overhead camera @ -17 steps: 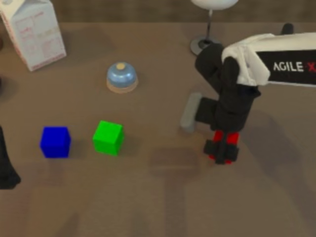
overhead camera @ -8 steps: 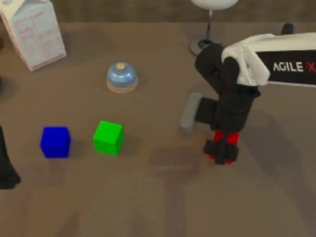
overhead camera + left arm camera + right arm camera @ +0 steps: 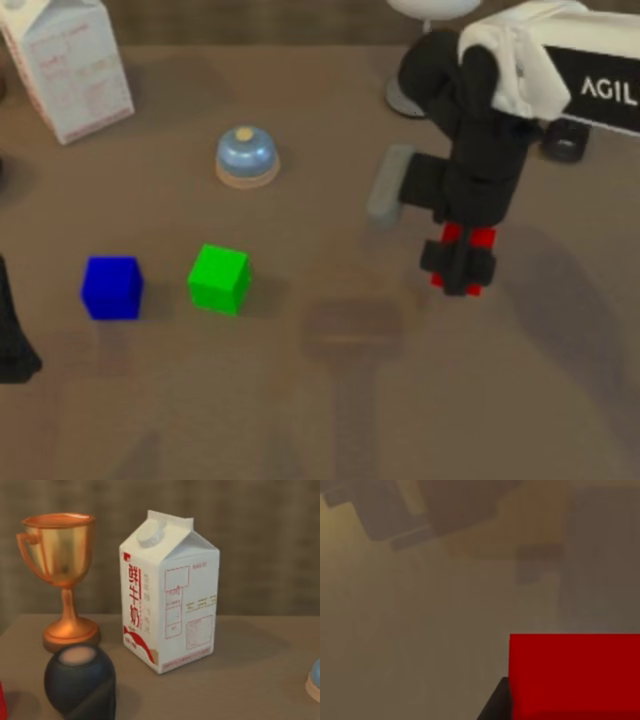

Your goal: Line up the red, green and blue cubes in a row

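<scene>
red cube (image 3: 572,672) in lower right of right wrist view

Soft, even light falls from above on the matte brown worktop (image 3: 300,420), with no glare anywhere in the top view. Shadows are faint and blurred at the edges: a pale one lies beside the bright green cube (image 3: 219,279) and a broader, box-shaped smudge sits on the worktop near the right arm's black tool (image 3: 458,268). In the left wrist view the shiny gold trophy cup (image 3: 59,547) carries gentle highlights, and the white milk carton with red print (image 3: 169,592) is brightly lit. The right wrist view is dimmer and hazy, the red cube (image 3: 575,675) flat and textureless.
</scene>
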`<state>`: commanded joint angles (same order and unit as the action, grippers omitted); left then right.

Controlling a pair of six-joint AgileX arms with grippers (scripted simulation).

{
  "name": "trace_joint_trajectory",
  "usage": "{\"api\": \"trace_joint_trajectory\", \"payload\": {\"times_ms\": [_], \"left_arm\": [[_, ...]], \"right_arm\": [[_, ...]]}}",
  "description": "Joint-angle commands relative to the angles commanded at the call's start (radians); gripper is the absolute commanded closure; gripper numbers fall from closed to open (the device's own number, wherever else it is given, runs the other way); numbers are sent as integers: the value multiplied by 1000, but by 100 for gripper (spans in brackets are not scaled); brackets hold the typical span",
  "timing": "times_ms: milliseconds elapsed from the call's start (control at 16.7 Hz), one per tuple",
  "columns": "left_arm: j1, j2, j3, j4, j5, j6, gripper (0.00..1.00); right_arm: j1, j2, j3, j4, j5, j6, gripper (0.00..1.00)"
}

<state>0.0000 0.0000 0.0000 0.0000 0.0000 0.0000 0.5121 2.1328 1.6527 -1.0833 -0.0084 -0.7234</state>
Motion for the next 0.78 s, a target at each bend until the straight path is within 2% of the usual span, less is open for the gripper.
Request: {"api": "trace_joint_trajectory", "payload": {"times_ms": [420, 600, 780], "left_arm": [[0, 0, 0, 0, 0, 0, 0], [0, 0, 0, 0, 0, 0, 0], [0, 0, 0, 0, 0, 0, 0]], "right_arm": [[10, 5, 23, -22, 0, 3, 100], [95, 66, 125, -77, 1, 21, 100], [220, 156, 310, -161, 2, 54, 100]]}}
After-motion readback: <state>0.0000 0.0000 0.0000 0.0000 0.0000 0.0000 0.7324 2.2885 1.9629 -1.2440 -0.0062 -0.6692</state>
